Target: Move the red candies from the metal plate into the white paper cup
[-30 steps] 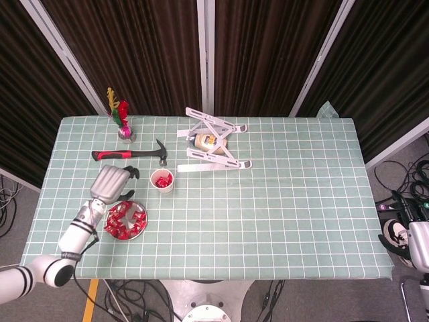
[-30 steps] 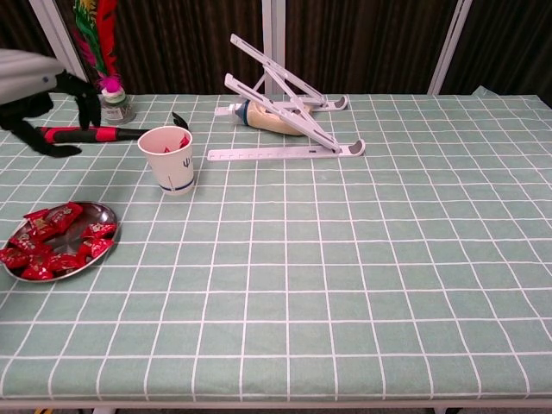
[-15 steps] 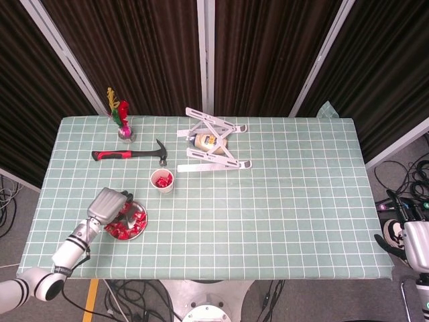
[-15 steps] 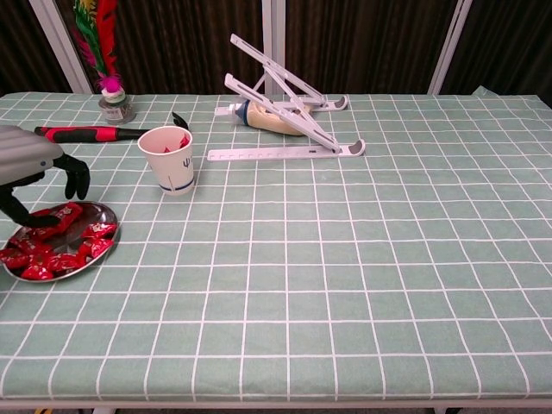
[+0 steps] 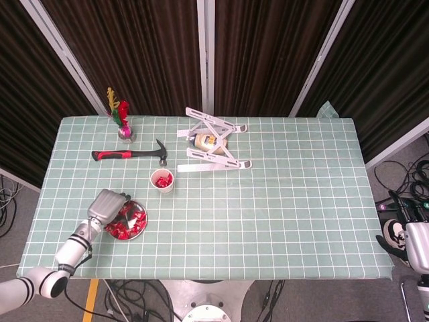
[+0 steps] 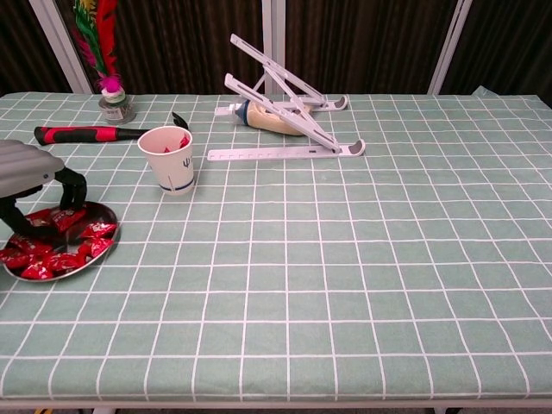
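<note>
Left hand (image 6: 30, 185) was down over the metal plate (image 6: 102, 249), dark fingertips (image 6: 76, 188) lowered among the red candies (image 6: 65, 241). Whether the fingers had closed on a wrapper, I could not tell; the palm hid the contact from above and the wrappers ran together from the front. Plate sat near the table's front left edge, still well loaded. White paper cup (image 6: 170, 160) stood upright just beyond it toward the table's middle, a few red pieces showing inside.

Right hand (image 5: 410, 238) hung off the far right table edge, away from the work; its finger state could not be made out.

Judgement on the step: the pick wants one candy isolated at the heap's edge, pinched by its crinkled wrapper, not pressed flat. The plate looked light and likely to skate, so the lift should go straight up before any travel toward the cup, then release low over the rim.
</note>
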`<state>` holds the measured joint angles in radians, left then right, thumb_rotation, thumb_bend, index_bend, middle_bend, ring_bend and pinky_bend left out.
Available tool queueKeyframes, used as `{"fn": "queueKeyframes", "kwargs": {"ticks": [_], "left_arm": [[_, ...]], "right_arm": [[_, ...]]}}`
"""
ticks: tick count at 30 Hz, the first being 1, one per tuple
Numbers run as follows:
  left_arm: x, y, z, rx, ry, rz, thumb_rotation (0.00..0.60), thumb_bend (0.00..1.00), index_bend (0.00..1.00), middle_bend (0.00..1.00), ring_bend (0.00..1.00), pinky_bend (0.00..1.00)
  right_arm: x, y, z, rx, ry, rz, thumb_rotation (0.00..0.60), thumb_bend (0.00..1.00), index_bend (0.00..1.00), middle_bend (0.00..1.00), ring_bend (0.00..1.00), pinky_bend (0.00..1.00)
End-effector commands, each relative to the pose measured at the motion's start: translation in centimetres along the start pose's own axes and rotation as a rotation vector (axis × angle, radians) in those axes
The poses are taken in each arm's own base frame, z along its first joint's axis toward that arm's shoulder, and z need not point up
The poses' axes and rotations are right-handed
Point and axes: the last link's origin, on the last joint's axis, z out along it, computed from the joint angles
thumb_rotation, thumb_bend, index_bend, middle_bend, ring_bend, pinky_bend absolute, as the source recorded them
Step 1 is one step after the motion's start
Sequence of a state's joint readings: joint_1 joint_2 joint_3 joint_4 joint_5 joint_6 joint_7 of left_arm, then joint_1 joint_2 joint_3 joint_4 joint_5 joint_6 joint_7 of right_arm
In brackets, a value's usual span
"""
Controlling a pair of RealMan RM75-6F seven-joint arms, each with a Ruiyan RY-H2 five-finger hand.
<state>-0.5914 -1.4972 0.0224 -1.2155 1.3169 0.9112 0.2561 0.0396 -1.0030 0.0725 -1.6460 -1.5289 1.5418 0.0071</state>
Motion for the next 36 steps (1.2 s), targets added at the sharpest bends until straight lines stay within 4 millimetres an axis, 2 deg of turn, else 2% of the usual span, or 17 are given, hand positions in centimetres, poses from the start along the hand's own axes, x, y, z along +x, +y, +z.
{"fn": "queueKeyframes", "kwargs": {"ticks": [1, 8, 13, 20, 32, 36], "left_arm": [[-0.1, 0.3, 0.0, -0.008, 0.000, -0.005, 0.600, 0.28, 0.48, 0.53, 0.94, 1.00], [-0.5, 0.6, 0.2, -0.017, -0.005, 0.008, 0.600, 0.28, 0.49, 0.54, 0.94, 1.00], [-0.7, 0.5, 0.3, -0.009, 0.012, 0.010, 0.600, 0.28, 0.55, 0.59, 0.95, 1.00], [-1.1, 0.6, 0.2, -0.009, 0.022, 0.009, 0.600, 0.29, 0.58, 0.64, 0.95, 1.00], [-1.1, 0.4, 0.1, -0.014, 0.054, -0.004, 0.600, 0.39, 0.64, 0.71, 0.96, 1.00], [-0.4, 0.6, -0.3, -0.024, 0.073, -0.031, 0.600, 0.39, 0.65, 0.72, 0.96, 1.00]], "right_arm": [[0.1, 0.0, 0.0, 0.001, 0.001, -0.001, 0.600, 0.10, 0.08, 0.31, 0.17, 0.45], [0.1, 0.0, 0.0, -0.004, 0.001, -0.004, 0.600, 0.10, 0.08, 0.31, 0.17, 0.45], [0.2, -0.1, 0.1, -0.003, 0.002, -0.004, 0.600, 0.10, 0.08, 0.31, 0.17, 0.45], [0.2, -0.1, 0.1, -0.001, 0.001, -0.005, 0.600, 0.10, 0.08, 0.31, 0.17, 0.46], [0.2, -0.1, 0.1, 0.000, 0.002, -0.001, 0.600, 0.10, 0.08, 0.31, 0.17, 0.46], [0.2, -0.1, 0.1, 0.001, 0.002, -0.001, 0.600, 0.10, 0.08, 0.31, 0.17, 0.46]]}}
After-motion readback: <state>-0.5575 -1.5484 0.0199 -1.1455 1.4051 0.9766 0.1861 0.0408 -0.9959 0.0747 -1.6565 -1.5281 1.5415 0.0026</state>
